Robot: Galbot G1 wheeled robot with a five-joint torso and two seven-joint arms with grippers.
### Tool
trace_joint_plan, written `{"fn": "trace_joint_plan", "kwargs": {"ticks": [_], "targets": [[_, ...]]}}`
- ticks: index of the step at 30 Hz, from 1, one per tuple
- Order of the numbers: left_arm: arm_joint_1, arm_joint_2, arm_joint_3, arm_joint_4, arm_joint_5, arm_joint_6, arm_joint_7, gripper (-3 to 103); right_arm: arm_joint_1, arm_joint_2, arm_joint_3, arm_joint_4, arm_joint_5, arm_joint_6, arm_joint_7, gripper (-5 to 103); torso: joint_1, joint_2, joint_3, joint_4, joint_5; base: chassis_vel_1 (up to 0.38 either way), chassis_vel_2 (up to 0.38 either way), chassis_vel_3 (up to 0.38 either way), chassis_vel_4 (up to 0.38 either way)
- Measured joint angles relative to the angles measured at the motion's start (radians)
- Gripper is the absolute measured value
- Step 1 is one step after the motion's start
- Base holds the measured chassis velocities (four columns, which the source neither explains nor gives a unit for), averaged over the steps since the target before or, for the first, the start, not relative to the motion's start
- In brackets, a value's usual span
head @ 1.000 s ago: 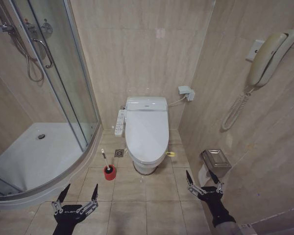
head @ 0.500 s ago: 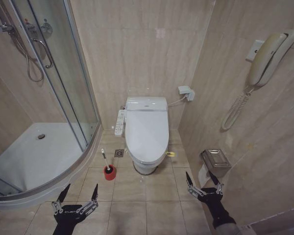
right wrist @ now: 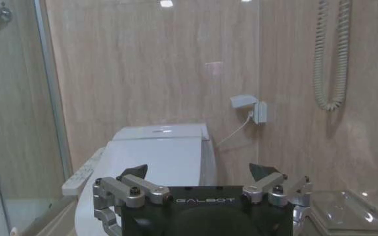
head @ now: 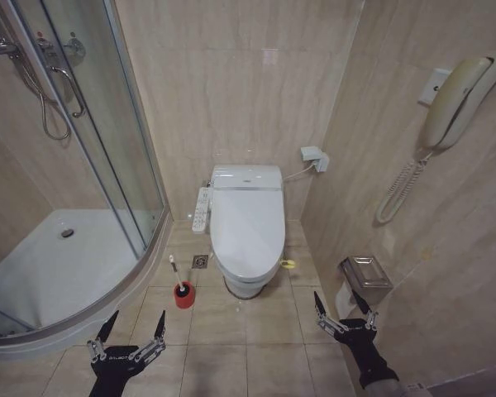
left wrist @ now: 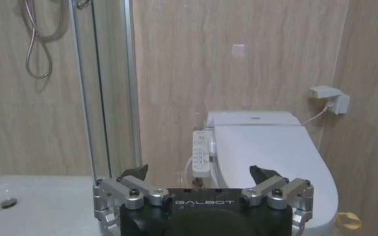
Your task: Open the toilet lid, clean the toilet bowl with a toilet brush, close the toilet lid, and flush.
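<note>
The toilet lid (head: 249, 229) is down, a glossy white oval over the toilet bowl (head: 245, 284), with a yellow-green strap loop (head: 288, 264) at its front right edge. The lid also shows in the left wrist view (left wrist: 274, 152) and the right wrist view (right wrist: 153, 169). The toilet brush (head: 176, 274) stands in its red cup holder (head: 183, 294) on the floor left of the toilet. My left gripper (head: 131, 327) hangs open low at the left, well short of the brush. My right gripper (head: 341, 303) is open low at the right, near the wall.
A glass shower enclosure with a white tray (head: 58, 265) fills the left. A control panel (head: 202, 208) sticks out at the toilet's left side. On the right wall hang a paper holder (head: 365, 277) and a phone handset (head: 457, 99). A floor drain (head: 200, 261) lies beside the toilet.
The whole picture has shifted slightly, so the camera has moved a little toward the toilet. Both grippers hold the same open pose.
</note>
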Motion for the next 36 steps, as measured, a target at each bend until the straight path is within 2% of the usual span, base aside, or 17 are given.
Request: {"fn": "trace_joint_plan", "kwargs": {"ticks": [24,36], "targets": [[0.000,0.000,0.000,0.000,0.000,0.000,0.000,100,0.022,0.007,-0.009,-0.027,-0.021,0.001,-0.004,100,0.000,0.000,0.000,-0.0001,0.0000,-0.010,0.014,0.012,-0.011],[0.000,0.000,0.000,0.000,0.000,0.000,0.000,100,0.029,0.012,-0.015,-0.039,-0.033,0.001,-0.003,100,0.000,0.000,0.000,-0.0001,-0.0001,0.026,0.096,-0.021,-0.095]]}}
